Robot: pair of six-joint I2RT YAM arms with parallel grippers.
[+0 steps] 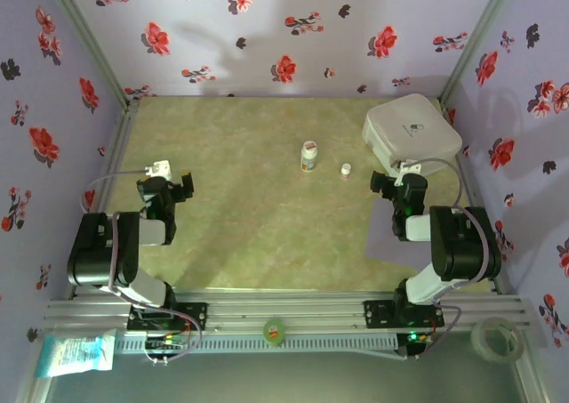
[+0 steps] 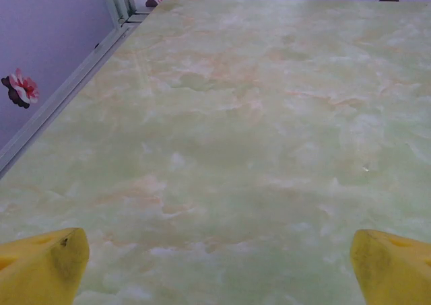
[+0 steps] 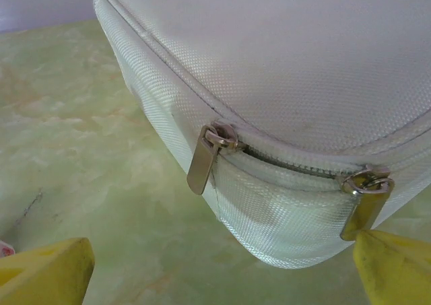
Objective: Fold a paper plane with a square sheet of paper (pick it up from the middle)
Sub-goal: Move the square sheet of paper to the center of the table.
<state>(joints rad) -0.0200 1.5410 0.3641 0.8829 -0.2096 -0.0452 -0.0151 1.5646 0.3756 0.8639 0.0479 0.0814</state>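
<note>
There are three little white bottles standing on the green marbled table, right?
No, two, not three: a taller white plastic bottle and a tiny white bottle are standing on the green marbled table. The top external view shows it.

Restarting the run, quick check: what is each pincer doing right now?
Left pincer: open, holding nothing.
Right pincer: open, holding nothing; white zipped bag just ahead of it.
</note>
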